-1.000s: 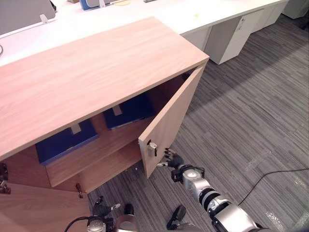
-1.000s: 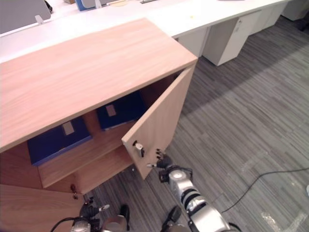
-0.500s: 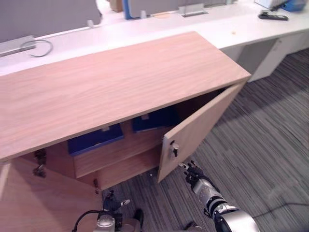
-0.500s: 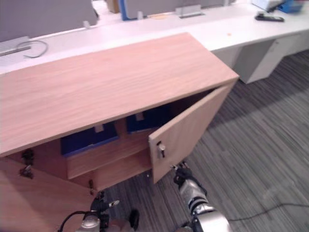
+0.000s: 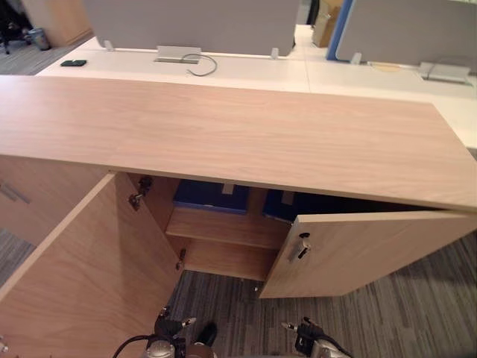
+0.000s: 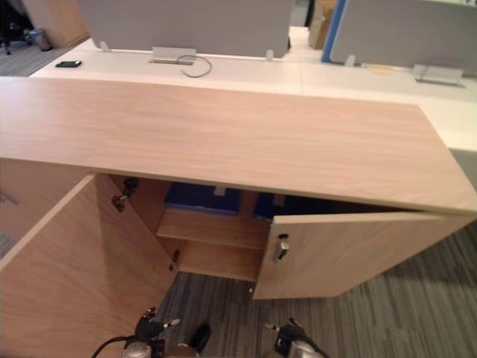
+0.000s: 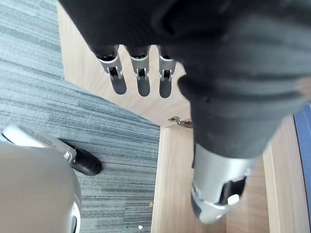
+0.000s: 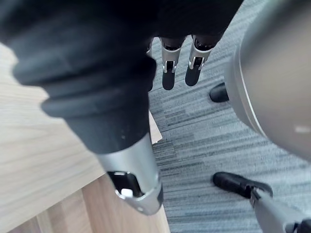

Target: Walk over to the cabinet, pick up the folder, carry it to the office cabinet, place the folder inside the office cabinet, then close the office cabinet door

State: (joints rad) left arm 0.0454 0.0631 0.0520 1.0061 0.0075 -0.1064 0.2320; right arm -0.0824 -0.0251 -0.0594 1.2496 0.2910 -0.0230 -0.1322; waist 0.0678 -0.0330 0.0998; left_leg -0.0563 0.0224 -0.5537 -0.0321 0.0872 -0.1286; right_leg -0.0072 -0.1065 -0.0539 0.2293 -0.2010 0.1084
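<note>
**Left wrist view.** Left hand [image 7: 228, 68]: fingers [image 7: 138, 80] straight, side by side with narrow gaps, holding nothing; thumb [image 7: 214, 196] set apart from them, also straight. Just past the fingertips is a pale wood panel of the cabinet [image 7: 92, 63] with a metal hinge [image 7: 179, 121]. Grey striped carpet [image 7: 97, 131] lies to one side of the fingers.

**Right wrist view.** Right hand [image 8: 97, 73]: fingers [image 8: 168, 73] straight and close together, gripping nothing; thumb [image 8: 133, 182] apart from them. Carpet lies beyond the fingertips, and the wood of the right door [image 8: 34, 160] is on the thumb's side.

**Left eye view.** The cabinet stands with both doors open.
- Left door [image 5: 82, 268]: swung wide, beside the left fingers.
- Right door [image 5: 365, 253]: partly open, with its lock [image 5: 299, 246] above the right fingers.
- First blue folder [image 5: 212, 195]: lying on the inner shelf [image 5: 223, 227], well beyond both sets of fingertips and untouched by either hand.
- Second blue folder [image 5: 294, 205]: on the same shelf, to the right of the first, also untouched.
- White desk [image 5: 246, 71]: behind the cabinet, carrying a loop of cable [image 5: 197, 63].

**Right eye view.** Same arrangement; both hands low at the near edge, over the carpet.
</note>
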